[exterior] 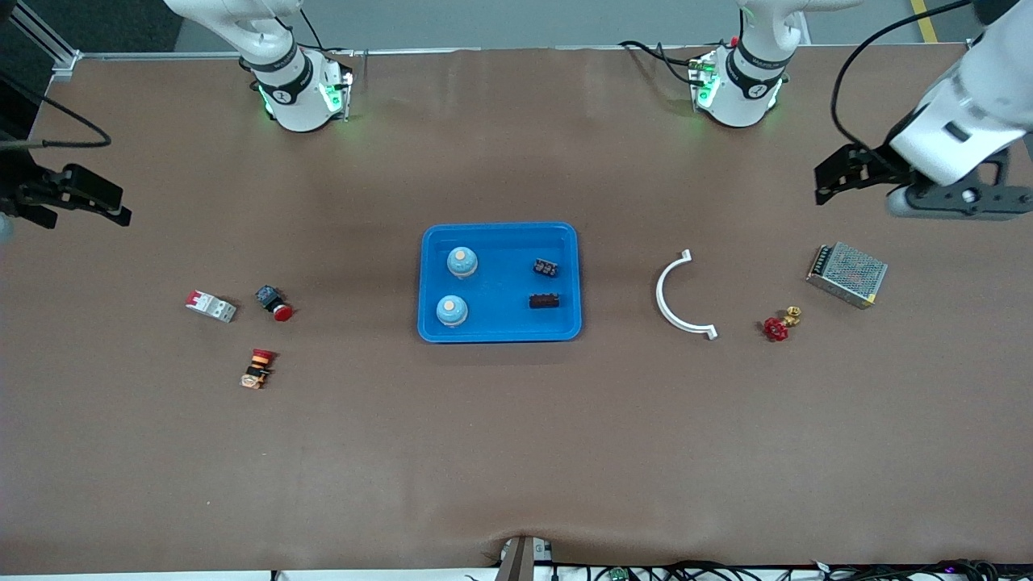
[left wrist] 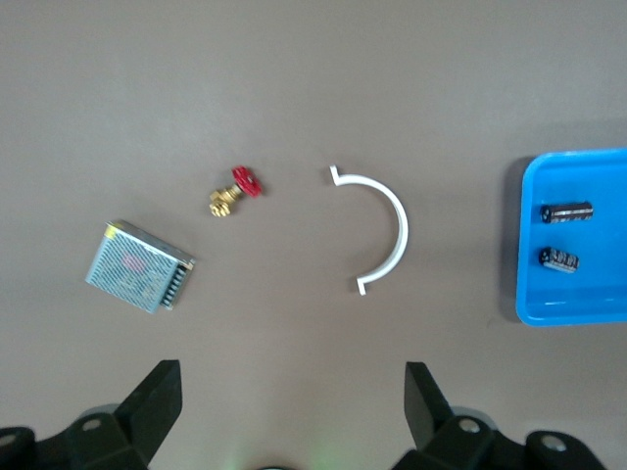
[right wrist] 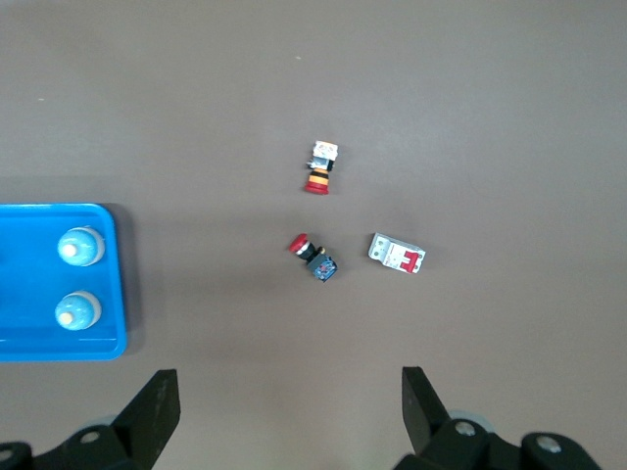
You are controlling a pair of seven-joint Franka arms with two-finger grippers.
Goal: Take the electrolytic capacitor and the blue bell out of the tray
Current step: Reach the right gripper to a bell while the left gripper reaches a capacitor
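We have nothing out yet. The tray sits mid-counter with all its load: two blue bells at its end toward the right arm, two dark capacitors at its end toward the left arm. The left gripper hangs over bare counter well off the tray's left-arm end, jaws wide and empty. The right gripper waits well off the tray's other end, jaws wide, holding nothing. Both removals remain.
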